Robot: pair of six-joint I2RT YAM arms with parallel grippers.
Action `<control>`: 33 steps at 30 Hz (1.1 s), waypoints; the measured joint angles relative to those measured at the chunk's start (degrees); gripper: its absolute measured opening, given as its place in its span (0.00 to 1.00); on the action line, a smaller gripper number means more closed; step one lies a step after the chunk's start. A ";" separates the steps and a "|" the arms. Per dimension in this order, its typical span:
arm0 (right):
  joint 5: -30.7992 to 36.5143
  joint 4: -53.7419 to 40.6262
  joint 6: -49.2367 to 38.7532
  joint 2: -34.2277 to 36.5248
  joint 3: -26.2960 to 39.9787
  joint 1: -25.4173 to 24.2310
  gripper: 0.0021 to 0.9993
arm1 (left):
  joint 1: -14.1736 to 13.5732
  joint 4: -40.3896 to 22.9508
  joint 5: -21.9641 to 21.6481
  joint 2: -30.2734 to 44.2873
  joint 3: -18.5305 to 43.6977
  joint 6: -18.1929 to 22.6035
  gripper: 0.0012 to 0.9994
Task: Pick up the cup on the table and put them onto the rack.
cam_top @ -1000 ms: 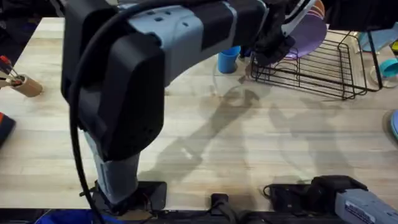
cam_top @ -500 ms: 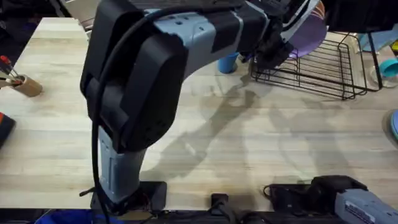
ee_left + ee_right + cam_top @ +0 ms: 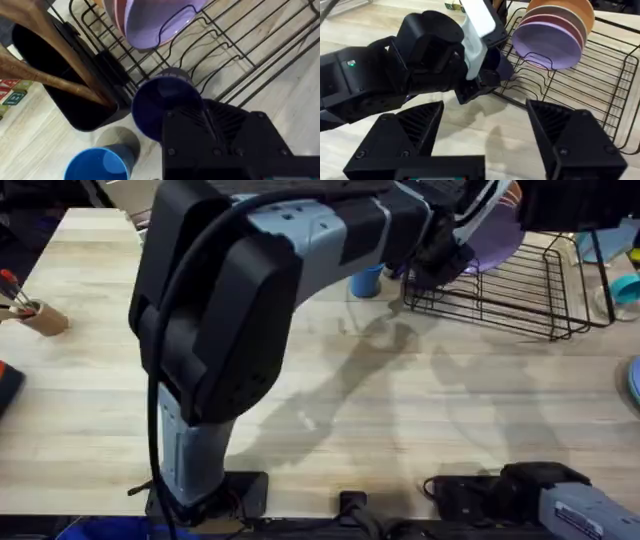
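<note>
The rack [image 3: 510, 290] stands at the table's [image 3: 420, 410] far right, plates [image 3: 555, 35] upright in it. The left gripper [image 3: 200, 125], clamped on the navy cup [image 3: 167, 107], holds it at the rack's near corner. The blue cup [image 3: 100, 162] stands just beside. Right gripper [image 3: 485, 135] fingers are apart

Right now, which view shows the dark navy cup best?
The left wrist view: the navy cup sits in the left gripper, mouth visible, at the rack. The right wrist view shows a sliver; overhead, the arm hides it.
</note>
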 joint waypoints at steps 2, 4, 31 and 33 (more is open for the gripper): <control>0.00 -0.01 0.00 0.00 0.00 0.00 0.99 | 0.00 -0.03 0.00 0.04 0.00 -0.08 0.04; 0.00 0.00 0.00 0.00 0.00 0.00 0.99 | 0.00 0.00 0.00 0.21 0.00 -0.67 0.04; 0.01 0.07 0.00 0.00 0.00 0.00 0.99 | 0.00 -0.27 0.03 2.20 0.00 -2.41 0.16; 0.00 0.16 0.00 0.01 0.00 0.00 0.99 | 0.00 -0.29 0.00 2.21 0.00 -2.54 0.19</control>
